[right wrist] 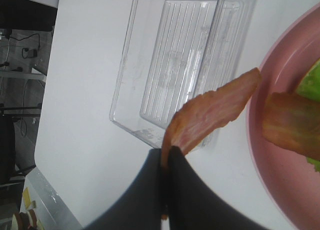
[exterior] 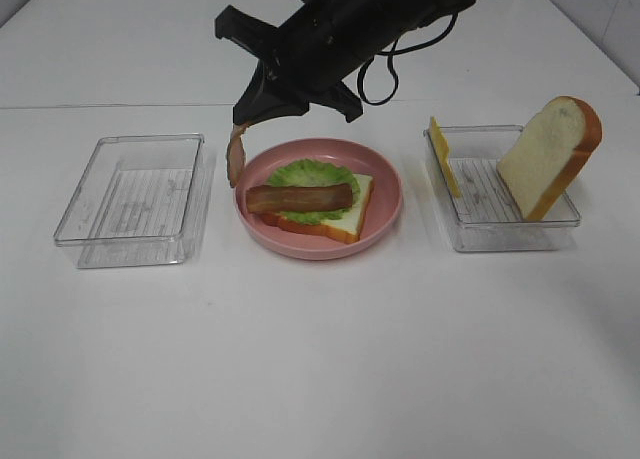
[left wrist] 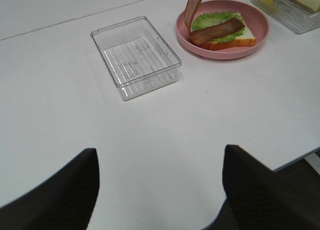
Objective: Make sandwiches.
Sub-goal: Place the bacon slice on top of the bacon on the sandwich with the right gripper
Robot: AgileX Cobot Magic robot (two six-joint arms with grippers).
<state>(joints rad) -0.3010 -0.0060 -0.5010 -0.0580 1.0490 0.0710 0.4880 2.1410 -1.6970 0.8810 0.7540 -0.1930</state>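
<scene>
Surface carried three containers in a row: an empty left tray, a pink plate in the middle and a right tray. The right arm reached across from the far right, to just above the left rim of the plate.

The sandwich was part-built on the plate: one bread slice at the base, a lettuce leaf on it, and one bacon strip laid across the leaf. A spare bread slice leaned upright in the right tray, with a cheese slice standing at that tray's left wall.

The right fingers were clamped on one end of a second bacon strip, which hung free between the left tray and the plate. The left fingers stood wide apart and empty, at the near left, well away from the plate.

Step in hand, as judged: adding the second bacon layer. The next move called for carrying the strip right over the lettuce, lowering it beside the first strip, then releasing it.
</scene>
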